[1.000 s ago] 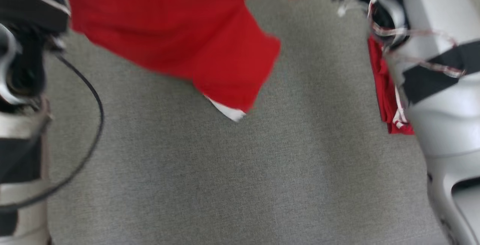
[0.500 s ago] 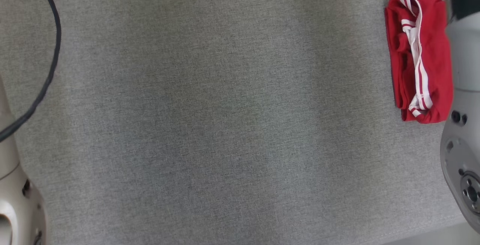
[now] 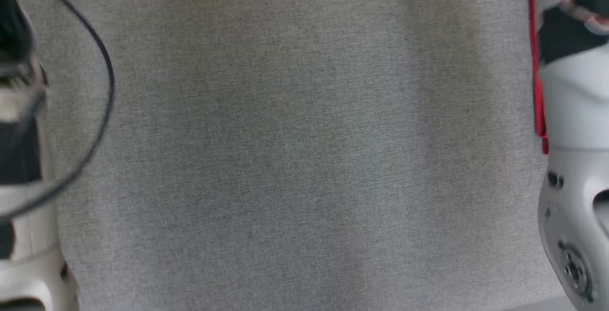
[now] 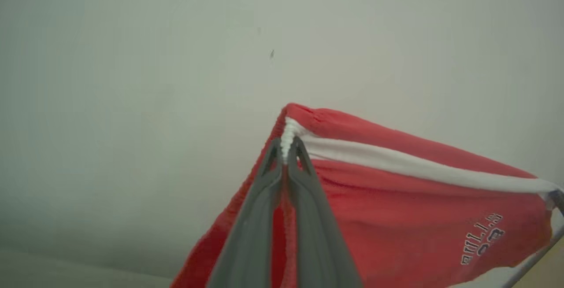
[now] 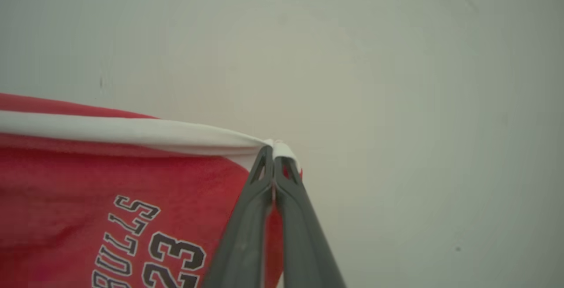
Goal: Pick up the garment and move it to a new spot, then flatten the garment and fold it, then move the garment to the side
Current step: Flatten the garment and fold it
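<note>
As the left hand [image 4: 288, 153] and right hand [image 5: 273, 156] each stood clamped shut on an opposite end of its white-banded edge, the red knit jersey printed BULLS 23 [image 5: 88, 178] hung stretched between them, long axis hand to hand, judged clear of the grey fabric surface [image 3: 304, 159].

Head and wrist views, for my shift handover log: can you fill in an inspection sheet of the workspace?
Surface: grey fabric tabletop, smooth.
Job's things: red jersey, white-trimmed, stretched in the air between both pincers.
Clutter: red cloth strip at the right edge, mostly hidden.
Pincers: left pincer and right pincer each shut on the jersey's trim.
Cables: black cable looping at the left.
Surroundings: plain pale wall.
</note>
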### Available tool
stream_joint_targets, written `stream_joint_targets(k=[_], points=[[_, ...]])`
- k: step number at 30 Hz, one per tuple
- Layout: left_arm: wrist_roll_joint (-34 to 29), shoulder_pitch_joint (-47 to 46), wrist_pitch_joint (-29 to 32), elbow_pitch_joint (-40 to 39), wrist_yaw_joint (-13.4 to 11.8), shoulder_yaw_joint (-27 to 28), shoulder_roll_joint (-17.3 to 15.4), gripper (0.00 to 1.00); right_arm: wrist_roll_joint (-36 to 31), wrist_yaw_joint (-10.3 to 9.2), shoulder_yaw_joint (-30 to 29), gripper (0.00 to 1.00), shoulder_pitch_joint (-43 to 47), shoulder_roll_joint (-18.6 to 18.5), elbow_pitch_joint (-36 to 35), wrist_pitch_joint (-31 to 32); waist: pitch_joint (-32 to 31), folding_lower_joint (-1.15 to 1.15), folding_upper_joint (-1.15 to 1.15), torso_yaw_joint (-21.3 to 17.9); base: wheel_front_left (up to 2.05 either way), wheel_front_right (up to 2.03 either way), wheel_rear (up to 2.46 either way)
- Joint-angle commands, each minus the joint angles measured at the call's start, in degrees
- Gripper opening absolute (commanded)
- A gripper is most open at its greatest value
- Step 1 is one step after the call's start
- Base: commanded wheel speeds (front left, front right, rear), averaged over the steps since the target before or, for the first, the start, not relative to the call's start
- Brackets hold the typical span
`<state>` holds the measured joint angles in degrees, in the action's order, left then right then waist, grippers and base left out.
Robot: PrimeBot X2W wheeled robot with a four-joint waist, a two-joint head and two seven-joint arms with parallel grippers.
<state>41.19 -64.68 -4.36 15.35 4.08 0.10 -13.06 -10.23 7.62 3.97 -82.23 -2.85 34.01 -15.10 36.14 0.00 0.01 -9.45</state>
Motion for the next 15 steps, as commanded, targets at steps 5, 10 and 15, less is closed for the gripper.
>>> stream_joint_targets(k=[5, 10, 15], points=[[0.28, 8.32, 0.81, -3.17, 1.96, -1.84, -1.96, 0.0, 2.93, -0.26, 3.57, 0.0, 5.56, -1.97, -0.37, 1.61, -1.84, 0.0, -0.01, 0.2, 0.0, 0.0, 0.0], [-0.07, 19.38, 1.83, -7.47, 2.68, -4.27, -3.96, 0.0, 7.84, -0.24, 8.15, 0.0, 15.23, -4.38, -4.39, 12.28, -6.6, 0.0, -0.01, -0.24, 0.0, 0.0, 0.0], [2.54, 31.42, 2.5, -10.37, 1.24, -3.53, -2.98, 0.0, 13.73, -0.25, 11.25, 0.0, 28.0, -7.72, -13.55, 25.87, -12.2, 0.0, -0.01, -0.67, 0.0, 0.0, 0.0]])
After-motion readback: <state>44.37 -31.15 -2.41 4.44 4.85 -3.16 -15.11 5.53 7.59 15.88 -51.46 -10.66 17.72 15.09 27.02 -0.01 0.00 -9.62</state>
